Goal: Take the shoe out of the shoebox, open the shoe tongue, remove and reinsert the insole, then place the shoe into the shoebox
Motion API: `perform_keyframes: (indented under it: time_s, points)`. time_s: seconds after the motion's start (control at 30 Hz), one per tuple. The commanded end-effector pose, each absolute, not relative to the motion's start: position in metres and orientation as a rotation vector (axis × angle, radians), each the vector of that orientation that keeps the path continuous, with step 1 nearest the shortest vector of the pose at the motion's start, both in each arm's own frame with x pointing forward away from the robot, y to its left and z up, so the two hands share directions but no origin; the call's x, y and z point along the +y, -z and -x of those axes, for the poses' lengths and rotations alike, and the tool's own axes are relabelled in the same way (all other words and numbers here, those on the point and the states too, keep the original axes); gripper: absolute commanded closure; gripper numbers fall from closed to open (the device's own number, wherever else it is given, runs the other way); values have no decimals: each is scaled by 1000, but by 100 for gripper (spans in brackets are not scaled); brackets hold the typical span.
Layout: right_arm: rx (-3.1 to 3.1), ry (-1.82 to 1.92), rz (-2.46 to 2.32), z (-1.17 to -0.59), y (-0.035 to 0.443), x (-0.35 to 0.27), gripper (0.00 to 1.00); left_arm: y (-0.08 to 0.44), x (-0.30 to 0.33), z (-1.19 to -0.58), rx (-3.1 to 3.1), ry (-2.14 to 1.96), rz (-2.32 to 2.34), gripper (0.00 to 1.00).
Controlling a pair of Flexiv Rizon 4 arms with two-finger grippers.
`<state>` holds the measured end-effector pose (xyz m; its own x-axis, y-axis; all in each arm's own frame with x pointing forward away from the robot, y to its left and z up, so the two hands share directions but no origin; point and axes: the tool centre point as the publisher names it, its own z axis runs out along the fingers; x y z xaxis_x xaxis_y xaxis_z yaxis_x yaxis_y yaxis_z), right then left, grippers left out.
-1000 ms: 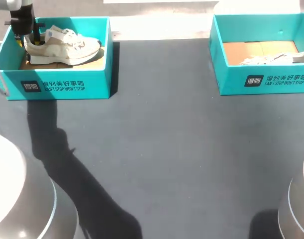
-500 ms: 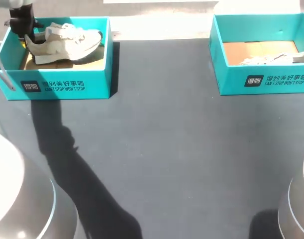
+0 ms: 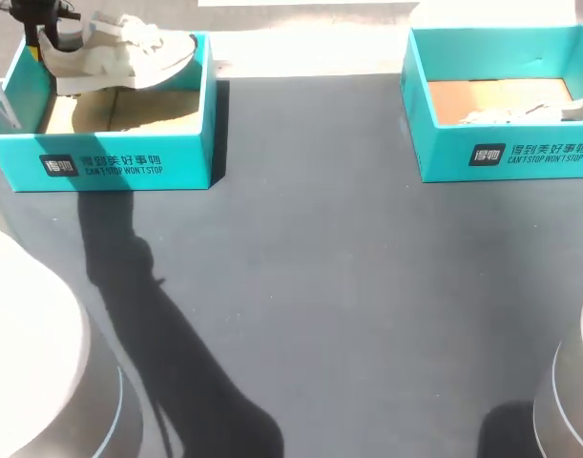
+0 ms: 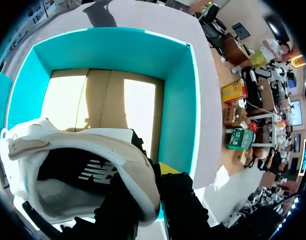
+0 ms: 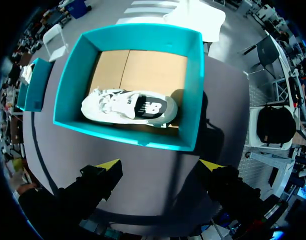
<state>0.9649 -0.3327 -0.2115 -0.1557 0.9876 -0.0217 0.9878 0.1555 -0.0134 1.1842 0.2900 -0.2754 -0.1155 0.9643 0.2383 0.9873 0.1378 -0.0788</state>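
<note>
clamping the heel of the shoe (image 3: 119, 52), my left gripper (image 3: 49, 36) has one finger inside the collar and the other outside it, both pressed against the heel wall. the pale shoe hangs over the left shoebox (image 3: 110, 164), clear of its floor, with the toe toward the middle of the dark tabletop (image 3: 310, 286). the box's cardboard floor shows beneath the shoe. my right gripper (image 5: 160, 167) hovers with its fingers spread wide apart, holding nothing, above the tabletop just in front of the right shoebox (image 5: 125, 134). a second shoe (image 5: 127, 107) sits upright in that box. the two teal boxes stand well apart at the tabletop's far corners.
</note>
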Motion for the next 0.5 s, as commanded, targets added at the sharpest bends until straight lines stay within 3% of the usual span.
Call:
perform_keyframes:
  time_s: [0.03, 0.5]
  points:
    - [2379, 37, -2036, -964, 212, -333, 0, 203, 275, -1157, -2198, 201, 1936, 100]
    - [2379, 37, -2036, -964, 212, -333, 0, 133, 263, -1129, -2157, 388, 1893, 100]
